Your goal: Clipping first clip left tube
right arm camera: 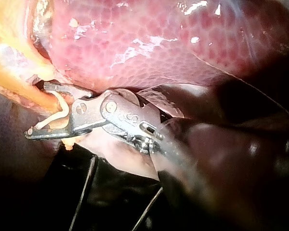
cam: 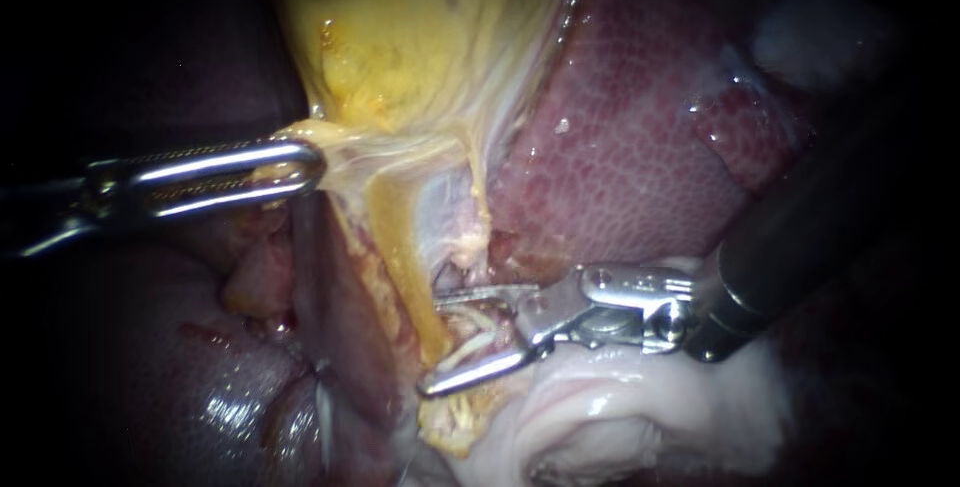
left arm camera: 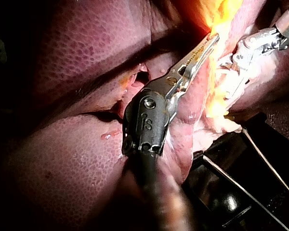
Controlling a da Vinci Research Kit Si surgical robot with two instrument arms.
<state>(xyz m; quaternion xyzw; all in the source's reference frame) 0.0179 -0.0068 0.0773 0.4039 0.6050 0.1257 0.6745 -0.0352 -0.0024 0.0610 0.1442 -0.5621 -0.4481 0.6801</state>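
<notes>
- Our left instrument comes in from the left, level across the endoscope view. Its long slotted claw is clamped on the lower yellow edge of the gallbladder, and the tissue spreads taut from the grip.
- The gallbladder fills the upper middle, yellow and grainy. The liver lies to its right, dark red and mottled.
- From the held edge a yellow band, the left tube, runs down and rightward. A thinner pale strand hangs just beside it on the right.
- Our right instrument enters from the right on a dark shaft. Its claw stands apart, one arm above and one below, with the lower end of the left tube between them.
- A pale curved clip sits inside that gaping claw, against the tube. We cannot tell how far it wraps the tube.
- In the right wrist view the orange-yellow tube passes straight into the gap, and the clip curls under it.
- Glistening whitish tissue lies under the right instrument.
</notes>
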